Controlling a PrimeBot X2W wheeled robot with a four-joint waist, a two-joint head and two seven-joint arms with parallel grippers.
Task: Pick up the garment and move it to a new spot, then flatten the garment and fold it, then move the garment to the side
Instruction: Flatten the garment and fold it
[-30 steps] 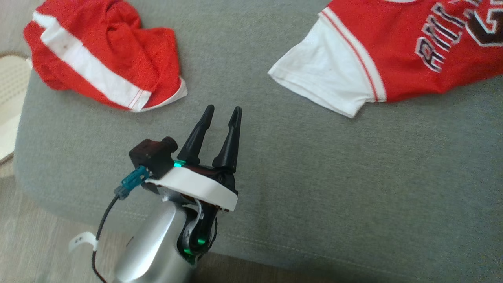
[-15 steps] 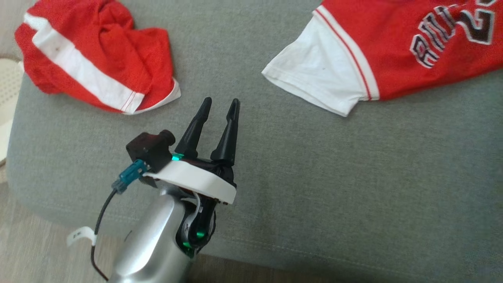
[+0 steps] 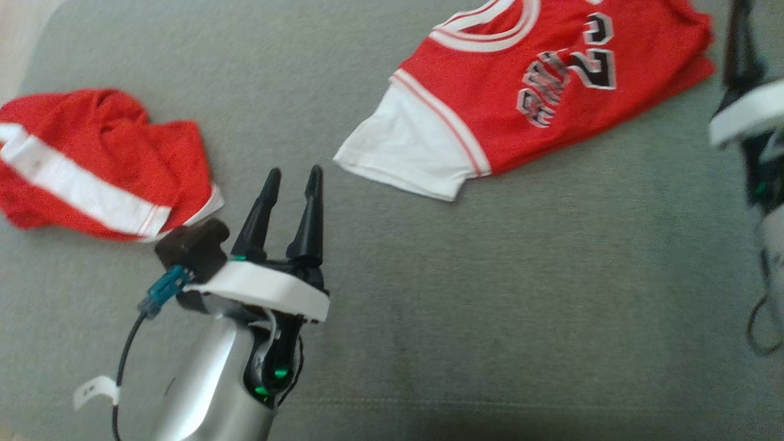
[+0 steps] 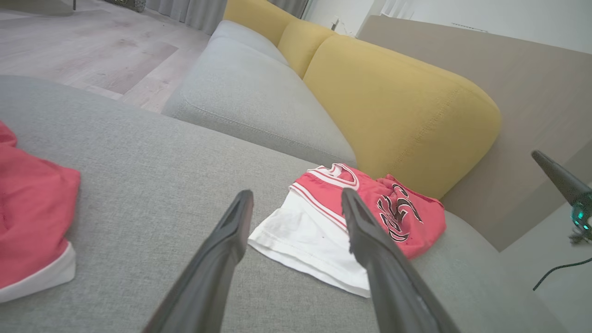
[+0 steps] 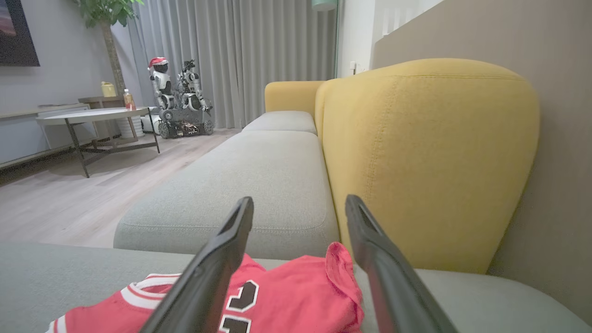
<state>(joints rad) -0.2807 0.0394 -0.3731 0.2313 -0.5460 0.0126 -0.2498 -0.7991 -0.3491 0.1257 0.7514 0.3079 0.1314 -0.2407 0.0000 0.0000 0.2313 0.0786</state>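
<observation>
The garment, a red jersey (image 3: pixel 539 92) with a white sleeve and dark numerals, lies folded on the grey sofa seat (image 3: pixel 490 275) at the upper right. It also appears in both wrist views, jersey (image 4: pixel 407 217) and jersey (image 5: pixel 296 286). My left gripper (image 3: pixel 294 173) hovers open and empty over bare cushion, left of the white sleeve; its fingers (image 4: pixel 231 240) frame the sleeve. My right gripper (image 3: pixel 740 24) is blurred at the right edge beside the jersey. Its wrist view shows that gripper (image 5: pixel 299 200) open, just above the jersey's far end, holding nothing.
Crumpled red shorts (image 3: pixel 92 165) with a white stripe lie at the seat's left end. Yellow back cushions (image 5: pixel 430 152) rise behind the jersey. A second grey seat (image 5: pixel 259 180) continues beyond, with wooden floor, a round table (image 5: pixel 88 115) and another robot (image 5: pixel 180 101) farther off.
The head camera has swung, sliding the whole picture down and left, so more of the jersey and my right gripper have come into view. My left gripper stays open.
</observation>
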